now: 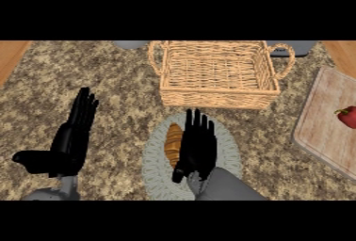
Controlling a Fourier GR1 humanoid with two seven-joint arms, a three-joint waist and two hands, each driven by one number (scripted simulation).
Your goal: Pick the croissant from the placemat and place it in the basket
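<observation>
Croissant lies on placemat, long axis pointing toward basket, just left of nearer right hand, fingers straight, holding nothing; left hand rests open.

Right hand covering right part of croissant, and covering middle of placemat south of basket. Placemat's lower edge running out under grey forearm and view's bottom. Cutting board, right of basket, getting cut off by right edge; red pepper on it showing only partly. Two grey objects behind basket's far corners, one at left and one at right, being clipped at top, too little showing to tell what they are.
</observation>
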